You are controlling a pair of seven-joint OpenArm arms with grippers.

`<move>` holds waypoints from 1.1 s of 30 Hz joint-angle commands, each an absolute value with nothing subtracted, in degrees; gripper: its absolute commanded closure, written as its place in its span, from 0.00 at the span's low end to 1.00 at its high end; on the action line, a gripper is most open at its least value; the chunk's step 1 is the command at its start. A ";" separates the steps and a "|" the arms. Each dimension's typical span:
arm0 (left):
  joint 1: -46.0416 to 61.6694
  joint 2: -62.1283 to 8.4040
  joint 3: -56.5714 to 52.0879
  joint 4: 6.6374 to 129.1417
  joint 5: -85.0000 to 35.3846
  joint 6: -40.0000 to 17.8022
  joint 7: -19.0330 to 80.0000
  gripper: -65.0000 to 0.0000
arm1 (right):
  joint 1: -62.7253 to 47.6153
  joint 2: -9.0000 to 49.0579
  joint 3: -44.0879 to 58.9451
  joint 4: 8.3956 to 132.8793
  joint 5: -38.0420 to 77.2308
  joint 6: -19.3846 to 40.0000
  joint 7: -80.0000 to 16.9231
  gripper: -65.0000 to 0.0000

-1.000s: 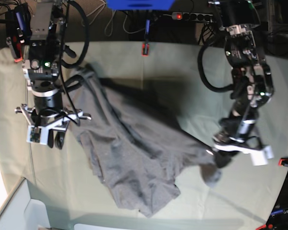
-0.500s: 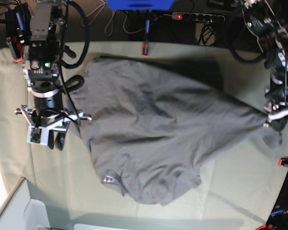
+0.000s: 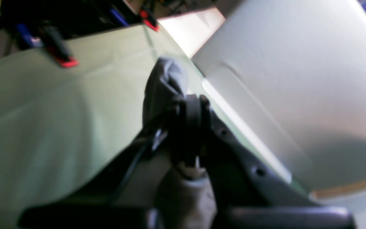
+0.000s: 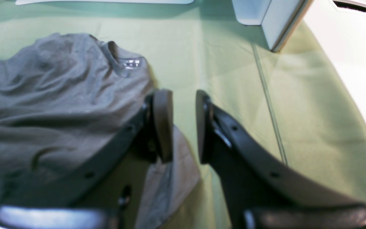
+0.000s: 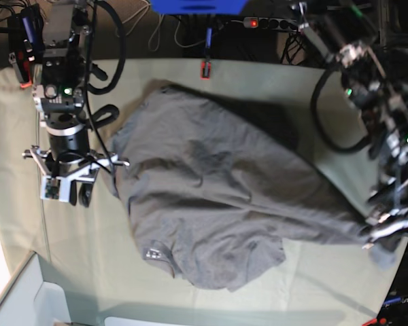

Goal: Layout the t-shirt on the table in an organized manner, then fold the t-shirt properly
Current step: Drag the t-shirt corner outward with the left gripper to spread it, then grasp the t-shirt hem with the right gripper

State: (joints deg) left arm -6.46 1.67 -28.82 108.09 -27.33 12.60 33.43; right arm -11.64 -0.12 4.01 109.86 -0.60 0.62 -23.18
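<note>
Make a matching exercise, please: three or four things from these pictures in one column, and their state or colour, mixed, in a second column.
Things:
1. left pincer
2. right pincer
3. t-shirt
4. table

States or colours:
a. pale green cover
b. open, holding nothing
c. grey, spread but wrinkled
d. shut on a grey fabric corner

Pairs: 1-d, 2-b, 3-c, 4-a

The grey t-shirt [image 5: 211,210] lies spread across the green bench [image 5: 326,285], one corner pinched by the left gripper [image 5: 381,234].
</note>
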 commanded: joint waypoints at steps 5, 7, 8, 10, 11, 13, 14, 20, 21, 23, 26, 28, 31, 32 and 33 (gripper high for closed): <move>-10.24 1.36 -27.03 108.18 -26.42 12.09 32.04 1.00 | -12.70 0.92 4.26 111.16 -0.31 0.48 -21.67 0.79; -10.07 0.92 -27.21 107.74 -26.42 12.09 32.04 1.00 | -13.23 1.19 4.26 111.08 -0.31 0.48 -21.67 0.79; -9.89 0.84 -27.30 107.74 -26.42 12.09 32.04 1.00 | -13.41 1.19 4.26 111.08 -0.31 0.48 -21.67 0.79; -8.13 0.13 -29.23 107.74 -26.51 12.09 32.04 1.00 | -13.23 1.19 4.18 110.81 -0.31 0.48 -21.67 0.79; -7.34 -0.31 -30.64 107.74 -26.51 12.00 32.04 1.00 | -13.14 1.19 4.18 110.73 -0.31 0.48 -21.93 0.79; -5.49 -0.57 -33.54 107.12 -26.51 12.00 32.04 1.00 | -12.44 1.27 3.91 110.37 -0.31 0.48 -22.11 0.79; -4.62 -0.57 -35.12 105.89 -26.51 11.82 32.04 1.00 | -11.65 1.54 3.82 109.67 -0.31 0.48 -22.20 0.79; -1.89 -2.51 -41.10 98.07 -26.59 11.65 32.04 1.00 | -3.30 4.18 2.42 99.03 -0.31 0.48 -22.20 0.78; -1.89 -2.68 -41.19 96.75 -26.59 11.65 31.96 1.00 | -1.27 4.79 1.71 96.13 -0.31 0.48 -22.20 0.78; -1.89 -4.97 -42.24 94.90 -26.59 11.65 31.87 1.00 | 2.95 5.41 0.31 90.86 -0.31 0.48 -22.20 0.78; -2.24 -7.34 -44.62 93.49 -26.59 11.56 31.96 1.00 | 8.92 5.41 -1.27 83.30 -0.31 0.48 -23.08 0.78; -2.33 -9.10 -45.76 93.05 -26.59 11.56 32.04 1.00 | 12.35 5.32 -2.15 79.16 -0.31 0.48 -24.75 0.78; -2.33 -11.38 -47.16 93.05 -26.59 11.56 32.04 1.00 | 16.66 5.14 -5.23 73.27 -0.31 0.48 -25.98 0.78; -2.42 -11.82 -47.43 93.05 -26.59 11.56 32.04 1.00 | 17.80 5.05 -6.81 71.52 -0.31 0.48 -25.71 0.78; -2.42 -12.26 -47.60 93.05 -26.59 11.56 32.04 1.00 | 18.77 4.97 -8.22 70.20 -0.31 0.48 -25.71 0.78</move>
State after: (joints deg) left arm -1.63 -11.31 -47.57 91.96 -26.52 11.92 33.19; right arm 17.30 4.97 -8.45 69.21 -0.05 0.38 -26.98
